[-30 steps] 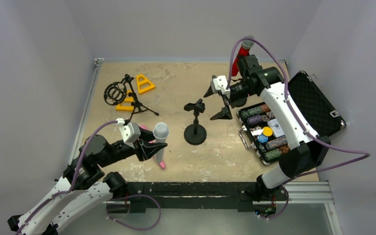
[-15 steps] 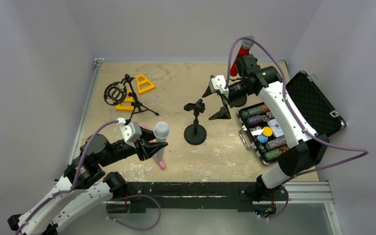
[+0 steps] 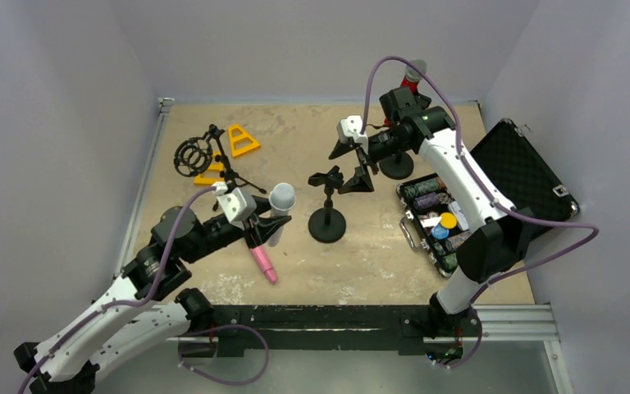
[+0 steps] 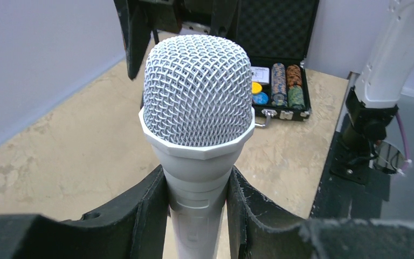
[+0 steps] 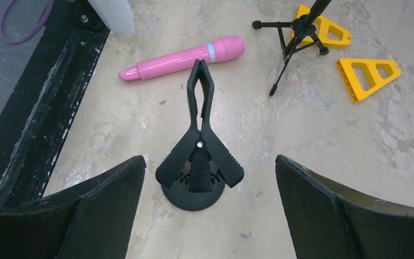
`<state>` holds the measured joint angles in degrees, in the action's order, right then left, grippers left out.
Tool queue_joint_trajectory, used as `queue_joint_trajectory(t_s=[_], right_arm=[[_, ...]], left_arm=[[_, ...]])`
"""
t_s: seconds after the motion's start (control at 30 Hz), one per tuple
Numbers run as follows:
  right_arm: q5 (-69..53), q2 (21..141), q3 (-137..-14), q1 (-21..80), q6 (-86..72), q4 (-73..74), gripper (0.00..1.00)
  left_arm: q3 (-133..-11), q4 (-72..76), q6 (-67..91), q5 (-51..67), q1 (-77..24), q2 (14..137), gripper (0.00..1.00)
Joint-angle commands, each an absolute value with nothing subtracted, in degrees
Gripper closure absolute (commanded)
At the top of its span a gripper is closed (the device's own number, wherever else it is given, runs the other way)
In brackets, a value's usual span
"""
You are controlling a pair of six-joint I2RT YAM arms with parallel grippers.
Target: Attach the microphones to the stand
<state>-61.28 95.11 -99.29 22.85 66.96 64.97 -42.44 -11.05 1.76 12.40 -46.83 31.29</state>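
My left gripper [image 3: 267, 226] is shut on the white microphone [image 3: 280, 207] just below its silver mesh head [image 4: 197, 91] and holds it upright above the table, left of the black clip stand [image 3: 327, 207]. The pink microphone [image 3: 263, 263] lies flat on the table below it and also shows in the right wrist view [image 5: 183, 56]. My right gripper [image 3: 351, 164] is open and empty, hovering just behind and above the clip stand [image 5: 199, 162], whose clamp is shut and empty. The red microphone [image 3: 411, 79] stands at the back behind my right arm, mostly hidden.
A small tripod stand with a ring mount [image 3: 212, 156] and two yellow triangular blocks [image 3: 244, 139] sit at the back left. An open black case of poker chips [image 3: 451, 217] lies at the right. A round black base [image 3: 396, 167] stands under my right arm.
My left gripper has moved the white microphone, already in its grip, slightly toward the back. My right gripper has moved only slightly left.
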Motion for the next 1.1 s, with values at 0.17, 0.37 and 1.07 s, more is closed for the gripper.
queue_joint_trajectory(t_s=[0.17,0.37,1.07], right_arm=[[-61.60,95.57,-97.34,24.08,60.78,58.31,0.16],[-60.83,96.41,-97.10,24.03,62.19,59.62,0.37],[-63.13,94.10,-93.75,24.03,60.91,57.39,0.92]], left_arm=[[-53.08,8.02,1.00,15.32,-40.79,46.78,1.00],[-58.59,10.55,2.30,19.23,-39.42,54.00,1.00],[-57.94,19.05,4.26,20.20,-39.29,64.17,1.00]])
